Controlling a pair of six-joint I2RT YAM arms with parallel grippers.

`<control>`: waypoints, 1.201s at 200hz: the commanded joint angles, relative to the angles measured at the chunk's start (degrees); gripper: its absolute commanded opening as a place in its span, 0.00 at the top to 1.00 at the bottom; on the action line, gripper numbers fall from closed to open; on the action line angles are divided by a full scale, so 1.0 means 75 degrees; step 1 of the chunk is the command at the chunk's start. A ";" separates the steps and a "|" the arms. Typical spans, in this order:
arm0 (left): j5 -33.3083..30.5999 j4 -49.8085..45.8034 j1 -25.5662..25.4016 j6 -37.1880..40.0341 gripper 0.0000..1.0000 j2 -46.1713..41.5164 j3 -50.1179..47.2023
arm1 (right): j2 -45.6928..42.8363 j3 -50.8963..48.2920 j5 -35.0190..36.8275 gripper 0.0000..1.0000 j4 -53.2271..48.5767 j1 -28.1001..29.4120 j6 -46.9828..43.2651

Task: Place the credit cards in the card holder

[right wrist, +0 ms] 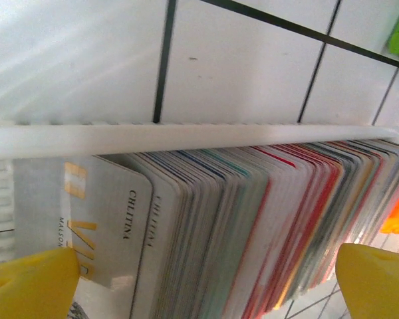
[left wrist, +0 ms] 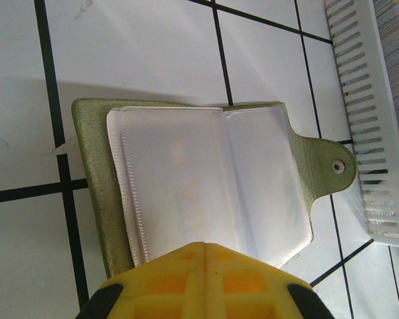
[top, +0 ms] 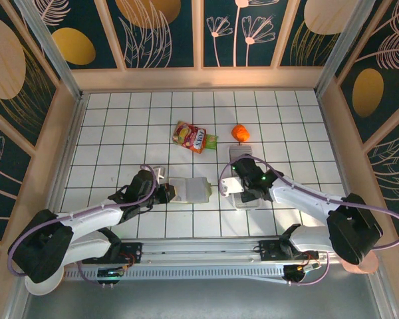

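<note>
While right hand point(right wrist: 206, 282) sits apart astride credit cards point(right wrist: 253, 199), left hand point(left wrist: 203, 269) together at card holder point(left wrist: 93, 166) edge

Card holder point(left wrist: 206, 179) open flat, olive — credit cards point(right wrist: 253, 226) packed on edge.

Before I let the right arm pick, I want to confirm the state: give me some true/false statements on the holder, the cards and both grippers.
1. The card holder lies open, clear sleeves up. True.
2. The right gripper is open, its fingers straddling the credit cards. True.
3. The cards lie scattered on the table. False: they stand on edge, packed in the white tray.
4. The left gripper holds a card. False: it is shut, with no card, at the holder's edge.
5. The snack packet lies on the holder. False: it lies apart, farther back.
</note>
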 commanded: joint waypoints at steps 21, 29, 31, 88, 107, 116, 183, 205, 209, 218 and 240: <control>-0.0093 0.0127 -0.0028 0.0096 0.95 -0.0127 -0.0047 | -0.0176 0.0254 0.0536 0.02 0.0589 -0.0205 -0.0145; -0.0095 0.0139 -0.0027 0.0094 0.95 -0.0128 -0.0062 | -0.0184 0.0254 0.0550 0.02 0.0582 -0.0214 -0.0158; -0.0094 0.0139 -0.0026 0.0093 0.95 -0.0128 -0.0054 | -0.0193 0.0254 0.0554 0.02 0.0584 -0.0213 -0.0162; -0.0092 0.0100 -0.0025 0.0114 0.95 -0.0151 -0.0050 | -0.0257 0.0242 0.0338 0.02 0.0352 -0.0224 -0.0052; -0.0071 0.0142 -0.0024 0.0110 0.95 -0.0161 -0.0060 | -0.0268 0.0218 0.0081 0.02 0.0053 -0.0166 0.0082; -0.0051 0.0156 -0.0030 0.0113 0.95 -0.0151 -0.0063 | -0.0270 0.0196 -0.0025 0.01 -0.0025 -0.0129 0.0118; -0.0417 0.0092 -0.0034 0.0088 0.97 0.0191 -0.0047 | -0.0004 0.0113 -0.0194 0.01 -0.0043 0.0019 0.0203; -0.0640 0.0008 -0.0031 0.0068 0.98 0.0336 -0.0048 | 0.0069 0.0101 -0.0205 0.01 -0.0030 0.0056 0.0196; -0.0643 0.0008 -0.0025 0.0079 0.99 0.0350 -0.0053 | 0.0080 0.0090 -0.0195 0.01 -0.0023 0.0063 0.0196; -0.0655 0.0045 -0.0030 0.0071 0.99 0.0376 -0.0094 | 0.0109 0.0078 -0.0205 0.01 -0.0007 0.0067 0.0184; -0.0702 0.0180 -0.0032 0.0005 0.99 0.0421 -0.0210 | 0.0195 0.0037 -0.0160 0.01 0.0032 0.0103 0.0150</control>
